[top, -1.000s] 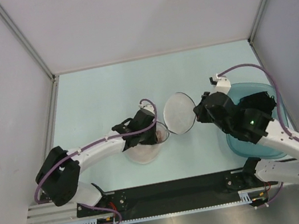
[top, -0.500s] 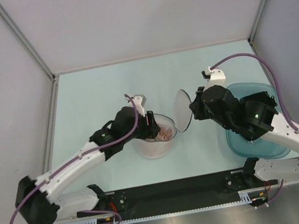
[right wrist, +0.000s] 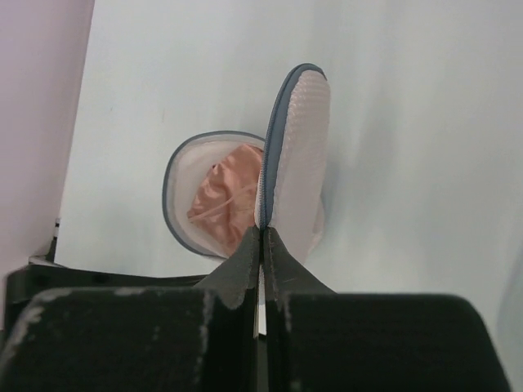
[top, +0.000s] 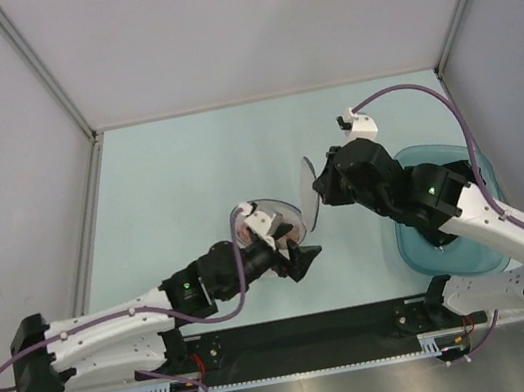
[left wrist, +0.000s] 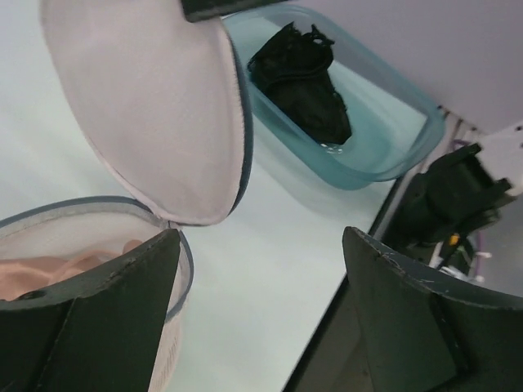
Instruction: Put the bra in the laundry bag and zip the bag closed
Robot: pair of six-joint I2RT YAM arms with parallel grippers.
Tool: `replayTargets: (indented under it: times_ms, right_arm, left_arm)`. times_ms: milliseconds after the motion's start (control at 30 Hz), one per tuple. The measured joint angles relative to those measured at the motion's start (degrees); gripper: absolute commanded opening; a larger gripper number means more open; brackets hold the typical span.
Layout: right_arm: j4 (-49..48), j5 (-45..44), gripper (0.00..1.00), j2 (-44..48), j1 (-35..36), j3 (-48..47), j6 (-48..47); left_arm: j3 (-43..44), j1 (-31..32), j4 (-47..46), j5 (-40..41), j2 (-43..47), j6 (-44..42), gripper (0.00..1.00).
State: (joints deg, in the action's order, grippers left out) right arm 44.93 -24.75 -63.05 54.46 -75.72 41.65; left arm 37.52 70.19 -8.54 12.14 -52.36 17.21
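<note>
right fingers are pinched shut on the rim of the laundry bag lid, holding that half upright on edge over the hinge side. left fingers are spread wide with nothing in them, hanging just beside the near-right edge of the open lower half, pointed roughly toward the basin.

the bra is bunched inside the lower half, with pink satin visible below the rim. from the right wrist view nothing seems to hang over the edge, but the side behind the lid is hidden, so i can't confirm that.

the bag sits mid-desk between the two arms, with the teal basin apart on its right and a black garment in it.

progress, my read:
- bra in bag: done, looks like
- lid down onto lower half: not done, it stands near vertical
- zip: not done; the dark zip band runs round both rims, but i can't make out the puller in any view

so roughly halfway. what's left is the fiddly part: close the halves, find the puller, run it round while the other arm pins the bag.

counts:
- bra: 1
- laundry bag: 1 (2 domed halves, joined)
- basin: 1
- black garment: 1
- arms: 2, one loaded, one free
</note>
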Motion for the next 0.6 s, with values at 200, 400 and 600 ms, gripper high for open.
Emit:
replayTargets:
  times_ms: [200, 400, 600]
  right_arm:
    - [-0.17, 1.18, 0.00, -2.36, 1.57, -1.92, 3.13]
    - [-0.26, 1.60, 0.00, -2.51, 3.50, -2.08, 5.18]
    - [-1.53, 2.16, 0.33, -0.74, 3.76, 0.24, 6.34]
  left_arm:
    - [0.70, 2.38, -7.58, 8.57, -10.93, -4.52, 0.84]
    - [5.81, 2.12, -7.63, 17.33, -16.28, -3.65, 0.40]
    - [5.53, -1.57, -6.29, 17.68, -13.60, 2.45, 0.06]
